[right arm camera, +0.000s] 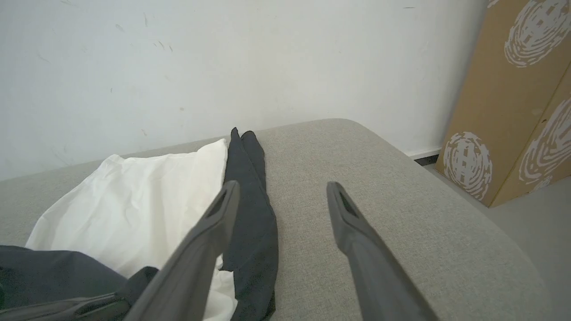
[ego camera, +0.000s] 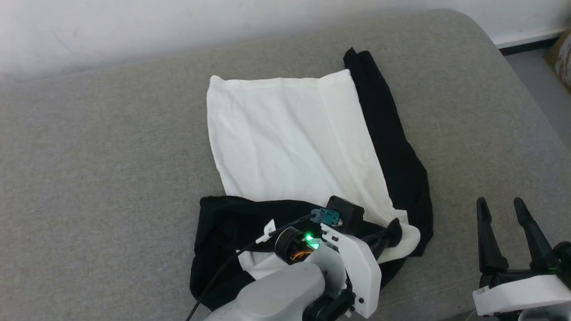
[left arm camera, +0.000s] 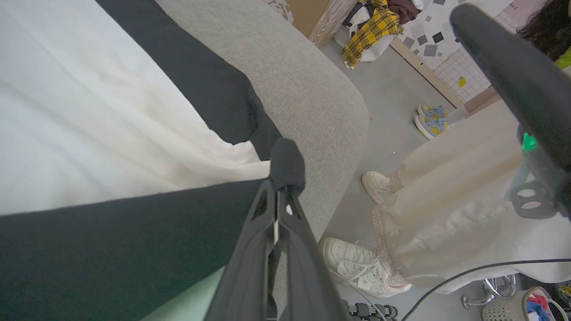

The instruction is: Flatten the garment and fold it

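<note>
The garment (ego camera: 290, 142) lies on the grey padded surface, white panel up, with a black strip along its right side and black fabric folded over its near end. My left gripper (ego camera: 391, 231) is shut on a bunch of that black fabric at the near right corner. In the left wrist view the fingertips (left arm camera: 271, 196) pinch the dark cloth where it meets the white of the garment (left arm camera: 89, 111). My right gripper (ego camera: 500, 207) stands open to the right of the garment, off the cloth. The right wrist view shows that gripper (right arm camera: 282, 191) with nothing between its fingers, beside the garment (right arm camera: 134, 200).
The grey padded surface (ego camera: 89, 178) ends in a rounded far-right corner near the white wall. A person (left arm camera: 446, 200) in cream trousers and white shoes stands by its edge. A cardboard box (right arm camera: 513, 111) stands on the floor to the right, and a basket (left arm camera: 526, 305) lies further off.
</note>
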Available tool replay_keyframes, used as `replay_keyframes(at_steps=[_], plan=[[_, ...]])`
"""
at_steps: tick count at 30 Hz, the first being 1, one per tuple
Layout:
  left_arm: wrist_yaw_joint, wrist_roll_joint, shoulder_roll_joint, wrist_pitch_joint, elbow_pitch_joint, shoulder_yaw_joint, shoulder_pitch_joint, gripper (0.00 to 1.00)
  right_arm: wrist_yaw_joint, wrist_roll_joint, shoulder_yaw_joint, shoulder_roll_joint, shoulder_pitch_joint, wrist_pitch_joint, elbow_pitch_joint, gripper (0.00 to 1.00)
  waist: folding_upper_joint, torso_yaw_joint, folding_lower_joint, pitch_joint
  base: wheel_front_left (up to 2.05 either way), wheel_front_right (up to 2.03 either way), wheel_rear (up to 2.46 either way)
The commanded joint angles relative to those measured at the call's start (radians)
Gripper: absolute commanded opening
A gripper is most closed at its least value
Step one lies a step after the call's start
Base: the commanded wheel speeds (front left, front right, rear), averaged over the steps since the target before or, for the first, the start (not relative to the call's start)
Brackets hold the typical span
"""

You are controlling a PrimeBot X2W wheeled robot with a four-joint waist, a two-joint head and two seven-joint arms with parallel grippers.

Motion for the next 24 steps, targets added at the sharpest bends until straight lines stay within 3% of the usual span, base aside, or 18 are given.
replay_keyframes(at_steps=[1,6,7,8,20,24], plan=[[0.007,-0.010,0.000,-0.010,0.016,-0.013,-0.018,0.00,-0.001,0.001,0.002,-0.001,-0.015,-0.007,0.002,1.00,0.0000,-0.020,-0.0001,0.018,0.00,0.00,0.00],[0.026,-0.054,0.000,-0.015,0.075,-0.044,-0.031,0.00,-0.001,0.010,0.008,-0.001,-0.025,-0.018,0.018,1.00,0.0000,-0.034,-0.0001,0.031,0.00,0.00,0.00],[0.031,-0.063,0.000,-0.016,0.081,-0.047,-0.035,0.27,-0.001,0.011,0.007,-0.001,-0.025,-0.021,0.021,1.00,0.0000,-0.034,-0.0001,0.032,0.00,0.00,0.00],[0.035,-0.070,0.000,-0.010,0.086,-0.051,-0.040,1.00,-0.001,0.012,0.005,-0.001,-0.026,-0.023,0.025,1.00,0.0000,-0.033,-0.0001,0.033,0.00,0.00,0.00],[0.011,-0.112,0.000,0.029,0.022,-0.065,-0.109,1.00,-0.001,0.015,-0.016,-0.001,-0.026,-0.035,0.048,1.00,0.0000,0.029,-0.0001,0.007,0.00,0.00,0.00],[0.020,-0.112,0.000,-0.056,-0.016,-0.051,-0.143,1.00,-0.001,0.014,-0.029,-0.001,-0.016,-0.034,0.041,1.00,0.0000,0.067,-0.0001,-0.004,0.00,0.00,0.00]])
